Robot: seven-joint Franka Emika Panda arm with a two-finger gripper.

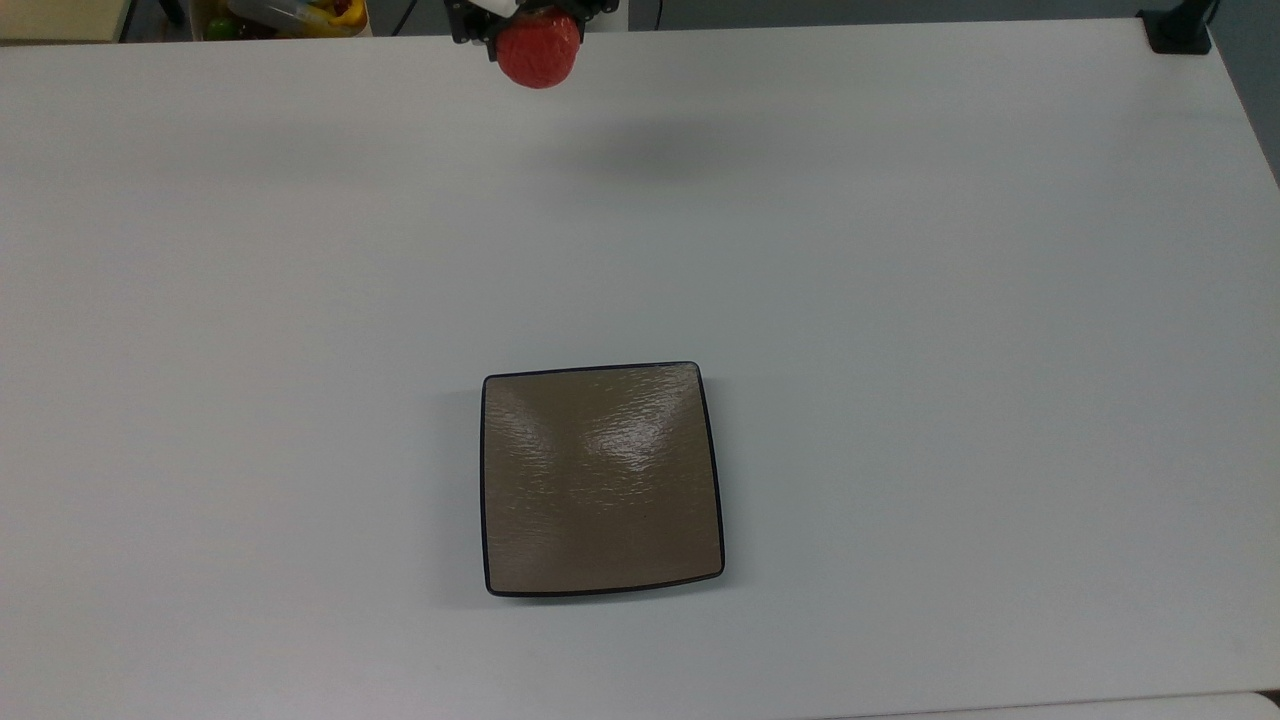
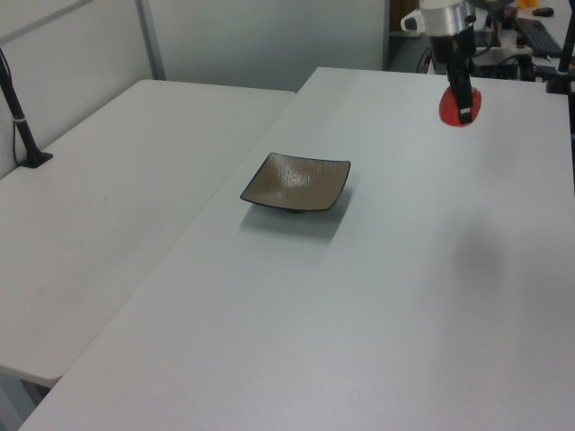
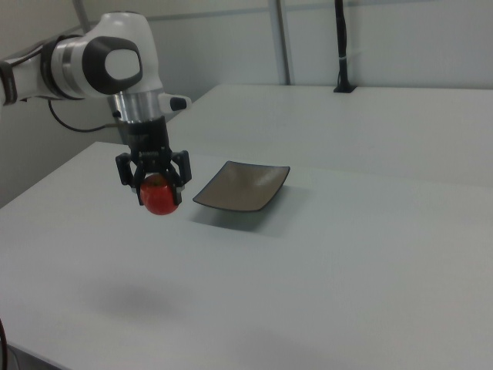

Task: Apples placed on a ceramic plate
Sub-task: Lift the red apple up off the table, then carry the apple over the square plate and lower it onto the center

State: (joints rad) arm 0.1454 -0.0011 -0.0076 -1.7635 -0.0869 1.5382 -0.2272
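Here the gripper (image 3: 157, 188) is clamped on the apple (image 3: 160, 196), one finger on either side, so that only the bottom of the red fruit shows below the fingertips. In the right view the apple is carried clear of the white table (image 3: 323, 262), with its soft shadow lying on the surface well below. In the top view the apple (image 1: 539, 49) sits at the upper edge; in the left view one of the black fingers (image 2: 464, 94) crosses in front of it.

The ceramic plate (image 3: 243, 187) rests bare on the table, well apart from the held fruit; the top view shows its dark rim (image 1: 484, 480) and glossy, rippled face.

Handling, as a judgement: the apple looks light, firm and smooth-skinned, hence liable to slip or roll. A hold across its widest part would be the most secure; the present grasp appears close to that. The plate is rigid and probably brittle, so the fruit should be lowered close before release, near the centre.
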